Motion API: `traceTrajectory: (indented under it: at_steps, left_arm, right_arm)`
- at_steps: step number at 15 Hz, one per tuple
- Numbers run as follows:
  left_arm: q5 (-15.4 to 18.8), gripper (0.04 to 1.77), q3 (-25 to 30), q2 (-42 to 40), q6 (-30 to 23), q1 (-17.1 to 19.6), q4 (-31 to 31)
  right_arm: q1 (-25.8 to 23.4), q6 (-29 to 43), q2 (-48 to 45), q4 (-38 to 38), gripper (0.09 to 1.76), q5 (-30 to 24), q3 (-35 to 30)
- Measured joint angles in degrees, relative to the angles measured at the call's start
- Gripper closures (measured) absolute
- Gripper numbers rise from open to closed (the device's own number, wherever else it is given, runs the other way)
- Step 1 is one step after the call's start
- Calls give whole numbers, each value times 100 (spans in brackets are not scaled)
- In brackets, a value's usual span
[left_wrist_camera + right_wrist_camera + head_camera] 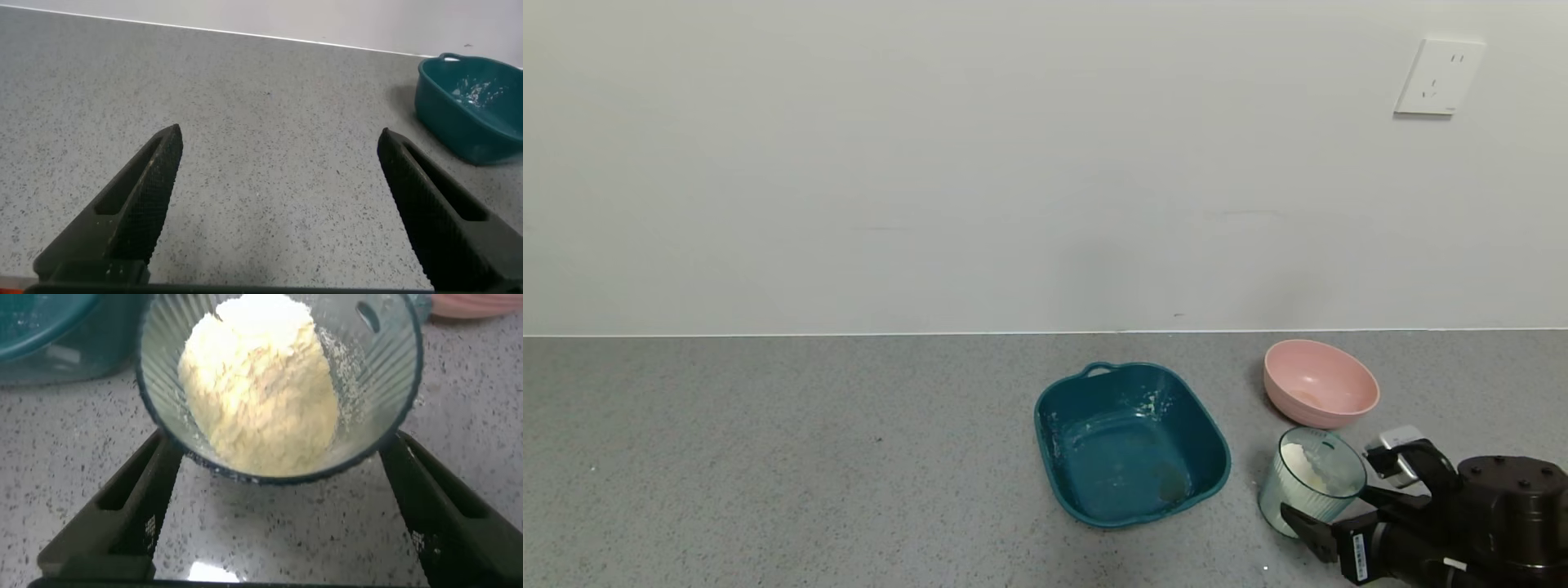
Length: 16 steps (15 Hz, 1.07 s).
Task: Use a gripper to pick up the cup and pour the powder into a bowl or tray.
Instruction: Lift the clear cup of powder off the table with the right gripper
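While its fingers stand spread, the right gripper [1327, 510] brackets the cup [1308, 479] of powder [260, 380], beside the bowl [1320, 383].

The right gripper [1327, 506] is showing as a black assembly with two long black fingers [122, 510], each tapering to a blunt tip and carrying a long sunken slot along its outer face. A white label with dark print is sitting on its lower side, and a small white-grey block is standing on its top. Behind it, a round black housing dotted with small screws is showing. The left gripper [282, 204] is showing two matching black fingers [143, 196], their inner faces covered in fine knurled texture.
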State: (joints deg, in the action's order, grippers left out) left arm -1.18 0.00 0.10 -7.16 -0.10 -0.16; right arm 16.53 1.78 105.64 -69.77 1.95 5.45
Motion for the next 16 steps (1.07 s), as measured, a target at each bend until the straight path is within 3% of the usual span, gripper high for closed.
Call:
traceTrajectory:
  at_steps: [10, 16]
  left_arm:
    - [-2, 9, 0, 0, 0, 0, 0]
    - [0, 9, 0, 0, 0, 0, 0]
  right_arm:
    - [254, 41, 745, -744, 14, 171, 295]
    - [243, 50, 948, -791, 14, 341, 328]
